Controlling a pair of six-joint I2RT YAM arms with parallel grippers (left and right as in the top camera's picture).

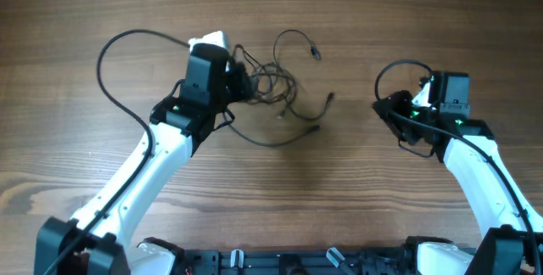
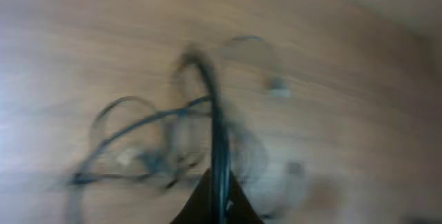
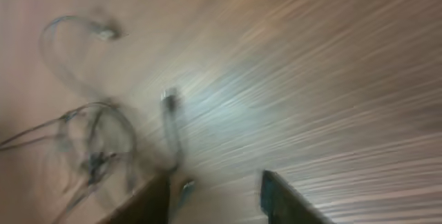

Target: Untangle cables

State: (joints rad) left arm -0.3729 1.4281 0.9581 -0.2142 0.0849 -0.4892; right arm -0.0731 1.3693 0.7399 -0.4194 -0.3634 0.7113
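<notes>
Left gripper (image 2: 215, 200) pinches a strand of the cables (image 1: 280, 84); right gripper (image 3: 215, 186) gapes empty. Light, limp wires seem best taken near plugs (image 1: 329, 98).

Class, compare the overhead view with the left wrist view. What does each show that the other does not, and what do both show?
Only the overhead view shows the right gripper, standing off to the right of the cables and not touching them. Only the left wrist view shows, close up though blurred, one of the cables running up from between the shut fingertips of the left gripper. Both show the loose tangle of cables lying on the wooden table.
</notes>
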